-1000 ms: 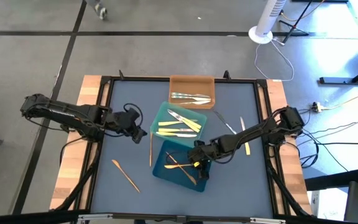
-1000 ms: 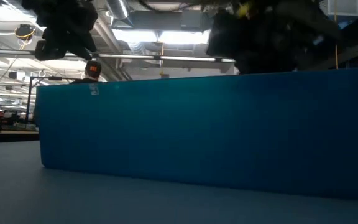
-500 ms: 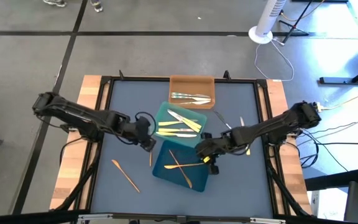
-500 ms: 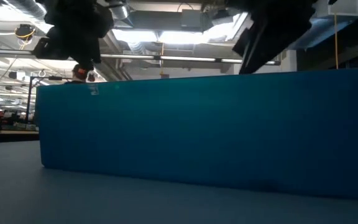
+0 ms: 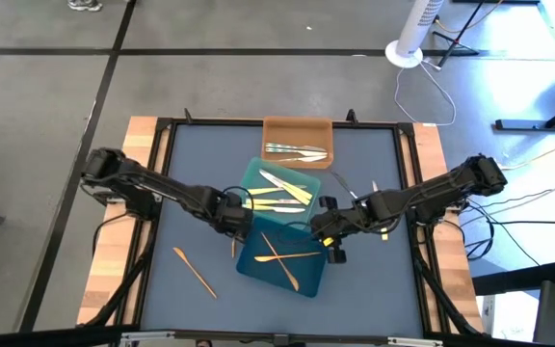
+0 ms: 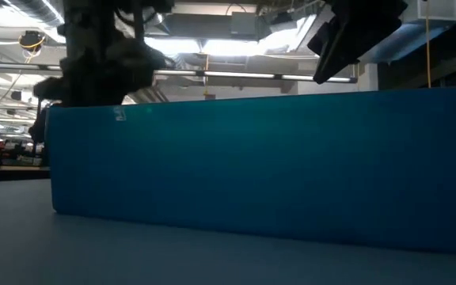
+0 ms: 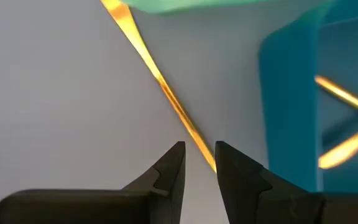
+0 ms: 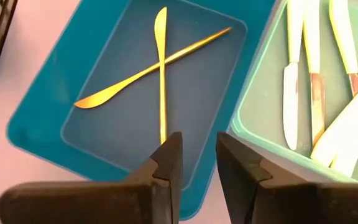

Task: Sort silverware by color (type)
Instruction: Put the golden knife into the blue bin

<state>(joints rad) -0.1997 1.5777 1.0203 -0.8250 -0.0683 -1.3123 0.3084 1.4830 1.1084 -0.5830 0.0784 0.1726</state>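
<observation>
Since orange-tan pieces belong in the dark blue rectangular tray [image 5: 282, 255], we see the left gripper [image 7: 197, 163], fingers slightly apart and empty, hovering above a slim orange-tan plastic utensil [image 7: 160, 87] just beside it; the right gripper [image 8: 196, 158], also slightly parted and empty, hovers over two already inside.

2 orange-tan utensils [image 8: 157, 65] in dark blue tray [image 8: 36, 134]; pale yellow ones [image 8: 328, 81] in teal tray [image 8: 260, 134].

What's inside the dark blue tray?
The blue tray holds two orange-tan utensils lying crossed. The right hand hangs over its edge in the high view, but the right wrist view shows nothing else inside.
</observation>
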